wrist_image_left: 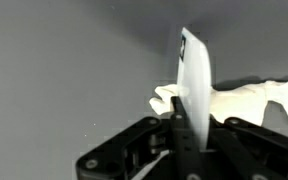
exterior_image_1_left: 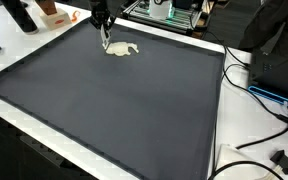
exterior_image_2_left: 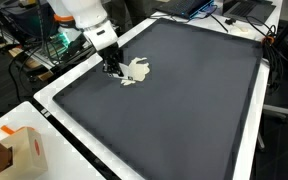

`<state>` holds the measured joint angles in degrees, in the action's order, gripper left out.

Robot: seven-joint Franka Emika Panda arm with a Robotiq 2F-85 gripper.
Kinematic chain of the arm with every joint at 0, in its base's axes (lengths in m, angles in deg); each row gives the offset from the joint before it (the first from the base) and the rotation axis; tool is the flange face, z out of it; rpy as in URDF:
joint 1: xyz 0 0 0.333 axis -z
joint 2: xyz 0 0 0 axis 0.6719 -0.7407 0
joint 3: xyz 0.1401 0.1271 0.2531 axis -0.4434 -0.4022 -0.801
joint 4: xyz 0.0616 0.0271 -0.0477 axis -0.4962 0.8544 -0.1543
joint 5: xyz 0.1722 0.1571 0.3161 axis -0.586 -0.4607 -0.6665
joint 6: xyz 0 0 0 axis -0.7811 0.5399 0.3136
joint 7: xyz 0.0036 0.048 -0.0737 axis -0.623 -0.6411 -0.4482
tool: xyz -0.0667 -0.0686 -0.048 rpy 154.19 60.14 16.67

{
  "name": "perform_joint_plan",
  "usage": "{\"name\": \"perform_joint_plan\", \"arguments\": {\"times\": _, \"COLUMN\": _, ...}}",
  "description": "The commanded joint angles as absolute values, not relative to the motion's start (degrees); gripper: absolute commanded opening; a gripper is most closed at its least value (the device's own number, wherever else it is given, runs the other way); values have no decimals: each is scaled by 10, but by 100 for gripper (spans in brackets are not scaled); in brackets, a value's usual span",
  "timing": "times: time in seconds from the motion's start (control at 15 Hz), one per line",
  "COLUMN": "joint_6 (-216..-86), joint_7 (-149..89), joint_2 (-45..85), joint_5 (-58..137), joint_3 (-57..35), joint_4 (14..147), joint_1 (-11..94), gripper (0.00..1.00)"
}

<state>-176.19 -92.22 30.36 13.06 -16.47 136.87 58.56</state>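
Observation:
An uneven piece of pale dough lies near one edge of the dark grey mat [exterior_image_1_left: 114,100] [exterior_image_2_left: 184,100]. My gripper [exterior_image_1_left: 105,33] [exterior_image_2_left: 113,69] stands over the dough's end, pointing down. In the wrist view the gripper [wrist_image_left: 189,128] is shut on a stiff white strip, which sticks out between the black fingers [wrist_image_left: 176,135]. The dough rests on the mat just beyond the fingers.
The mat lies on a white table top. Cables [exterior_image_1_left: 259,95] and a black plug [exterior_image_1_left: 281,158] lie off one side. A metal rack [exterior_image_1_left: 169,12] stands behind the gripper. A cardboard box [exterior_image_2_left: 22,150] sits at a table corner.

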Motion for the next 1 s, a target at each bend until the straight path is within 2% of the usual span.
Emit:
{"name": "perform_joint_plan", "arguments": {"times": 0.0, "joint_6": -1762, "joint_7": -922, "joint_2": 304, "joint_5": 131, "joint_3": -165, "joint_4": 1369, "joint_1": 586, "gripper": 4}}
{"name": "perform_joint_plan", "arguments": {"times": 0.53, "joint_6": -1741, "joint_7": -965, "joint_2": 338, "joint_5": 99, "joint_3": -180, "joint_4": 1382, "joint_1": 590, "gripper": 1}}
{"name": "perform_joint_plan", "arguments": {"times": 0.8, "joint_6": -1656, "joint_7": -1049, "joint_2": 377, "joint_5": 29, "joint_3": -189, "joint_4": 1380, "joint_1": 593, "gripper": 1}}
{"name": "perform_joint_plan", "arguments": {"times": 0.93, "joint_6": -1597, "joint_7": -1087, "joint_2": 389, "joint_5": 2, "joint_3": -145, "joint_4": 1371, "joint_1": 555, "gripper": 1}}
